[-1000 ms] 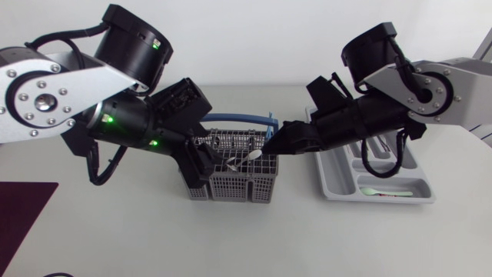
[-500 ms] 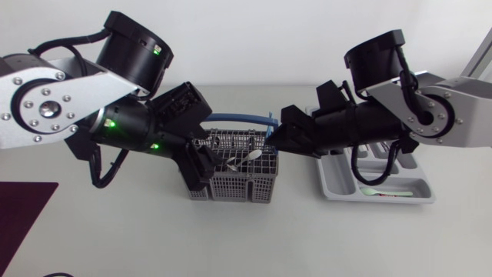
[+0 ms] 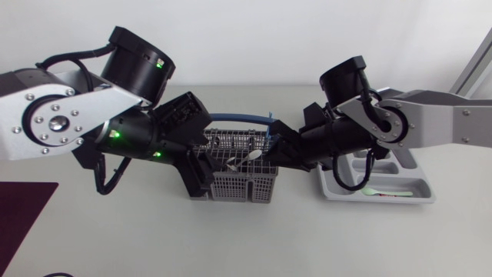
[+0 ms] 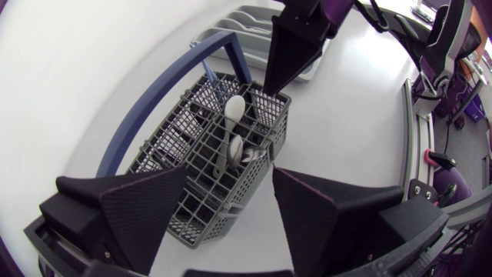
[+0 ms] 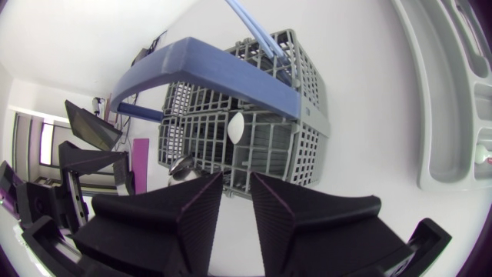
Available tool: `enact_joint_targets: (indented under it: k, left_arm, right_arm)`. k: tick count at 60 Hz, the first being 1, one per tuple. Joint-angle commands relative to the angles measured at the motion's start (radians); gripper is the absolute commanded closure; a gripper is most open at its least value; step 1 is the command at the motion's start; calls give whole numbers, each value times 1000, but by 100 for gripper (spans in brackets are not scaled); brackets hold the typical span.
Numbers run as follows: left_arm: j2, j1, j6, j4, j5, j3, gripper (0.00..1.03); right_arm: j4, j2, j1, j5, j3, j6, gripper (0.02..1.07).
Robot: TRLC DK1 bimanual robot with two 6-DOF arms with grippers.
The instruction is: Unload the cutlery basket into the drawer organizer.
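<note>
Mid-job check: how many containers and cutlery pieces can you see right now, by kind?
Basket: 1
Organizer: 1
White spoon, in the basket: 1
Metal pieces, in the basket: 2 that show
Pale utensil, in the organizer: 1
Total: 6

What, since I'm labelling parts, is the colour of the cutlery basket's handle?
Blue handle on a grey basket; clearest in the right wrist view.
</note>
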Motion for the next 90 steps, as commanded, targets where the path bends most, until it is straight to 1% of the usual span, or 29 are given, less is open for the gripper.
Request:
enact_joint_targets:
  k: [1,27,37,42,49,62,90]
  left_arm:
    - [-8,7,19,16,8,-32,8]
    - [-8,22,22,74,11,-51,8]
    - [-5,33,61,75,88,-54,7]
    - [4,33,61,91,97,-63,7]
    - [36,33,41,164,99,-101,7]
    - [70,41,30,209,108,-117,7]
    - [116,33,30,249,114,-94,7]
  right_arm:
    - [17,15,6,8,19,55,75]
    - [112,18,14,40,18,139,75]
    - [135,23,8,51,9,150,75]
    - [158,28,13,51,-2,155,75]
    - [178,32,22,62,-10,159,75]
    - [178,43,25,77,-14,161,75]
    - [178,52,14,89,-43,173,75]
